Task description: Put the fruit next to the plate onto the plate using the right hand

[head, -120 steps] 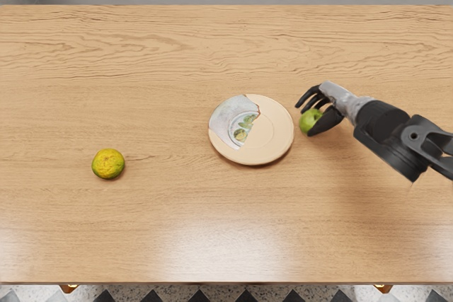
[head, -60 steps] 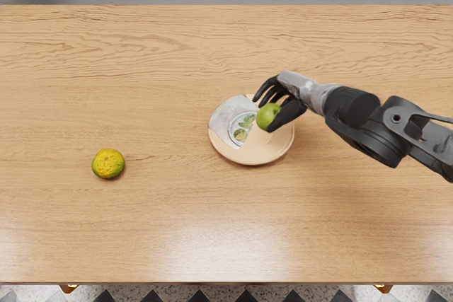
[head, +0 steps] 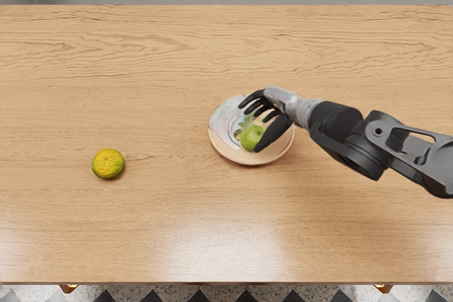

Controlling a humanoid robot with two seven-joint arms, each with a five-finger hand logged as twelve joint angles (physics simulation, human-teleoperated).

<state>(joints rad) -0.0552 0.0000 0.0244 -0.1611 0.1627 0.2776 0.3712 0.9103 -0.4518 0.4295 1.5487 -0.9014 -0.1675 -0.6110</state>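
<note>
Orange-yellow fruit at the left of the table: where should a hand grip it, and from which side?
Grip the orange-yellow fruit around its widest middle, with fingers and thumb on opposite sides, coming down from above. It is roundish with no stem or handle showing, so any pair of opposite sides would likely serve. It lies alone on the table with nothing close to block a descent.

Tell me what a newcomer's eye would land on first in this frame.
The dark right hand, its arm reaching in from the right edge, draws the eye first. It is against a green fruit over the round plate near the middle of the wooden table. Next comes the yellow-orange fruit, lying alone far to the left of the plate.
</note>
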